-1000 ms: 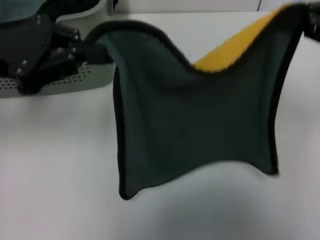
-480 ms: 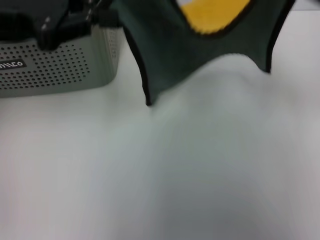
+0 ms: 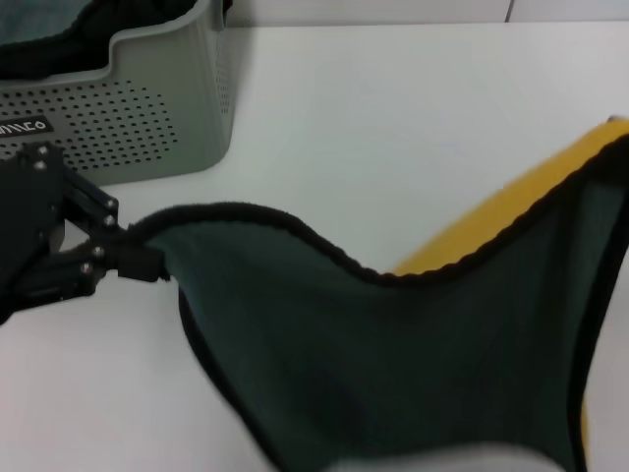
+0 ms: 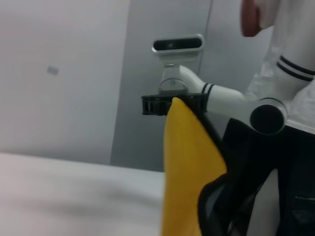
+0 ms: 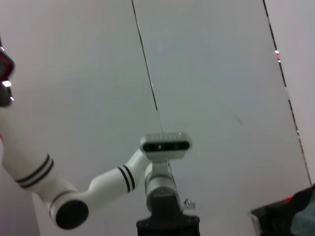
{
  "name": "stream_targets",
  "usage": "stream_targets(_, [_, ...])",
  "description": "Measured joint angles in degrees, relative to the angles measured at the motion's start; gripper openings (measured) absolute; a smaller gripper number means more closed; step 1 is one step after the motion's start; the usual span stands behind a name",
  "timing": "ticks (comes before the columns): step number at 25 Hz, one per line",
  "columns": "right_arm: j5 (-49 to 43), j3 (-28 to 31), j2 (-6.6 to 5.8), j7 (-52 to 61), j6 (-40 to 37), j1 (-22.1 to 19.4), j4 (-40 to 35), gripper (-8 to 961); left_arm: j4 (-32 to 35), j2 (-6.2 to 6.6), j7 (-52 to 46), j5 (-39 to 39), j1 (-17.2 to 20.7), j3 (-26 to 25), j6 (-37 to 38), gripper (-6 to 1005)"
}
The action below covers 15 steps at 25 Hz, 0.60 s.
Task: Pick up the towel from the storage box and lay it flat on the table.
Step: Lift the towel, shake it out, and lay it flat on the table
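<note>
The towel (image 3: 393,364) hangs spread over the table (image 3: 393,118), dark green side toward me, with its yellow side (image 3: 511,216) showing behind the sagging top edge. My left gripper (image 3: 138,258) is shut on the towel's left corner, in front of the storage box (image 3: 147,108). The towel's right corner rises past the head view's right edge, and my right gripper is out of that picture. The left wrist view shows the yellow side (image 4: 187,167) close up. A dark bit of cloth (image 5: 290,216) shows in the right wrist view.
A lighter teal cloth (image 3: 34,20) lies inside the storage box at the back left. White tabletop stretches in front of and to the right of the box. A person in white (image 4: 285,59) stands behind the robot's right arm.
The towel has come down and toward me from high over the far side of the table. My left gripper moved from above the box to in front of it, still holding the corner.
</note>
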Motion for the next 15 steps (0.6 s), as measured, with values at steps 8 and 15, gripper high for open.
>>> stream_targets(8, [-12.8,-12.9,-0.04,-7.5,13.8,5.3,22.9,9,-18.5,-8.86,6.6,30.7,-7.8,-11.2,-4.1,68])
stream_targets(15, [-15.7,-14.0,-0.22,-13.4,24.2,10.0,31.1,10,-27.3,-10.10,9.1,43.4,-11.8,-16.8,-15.6,72])
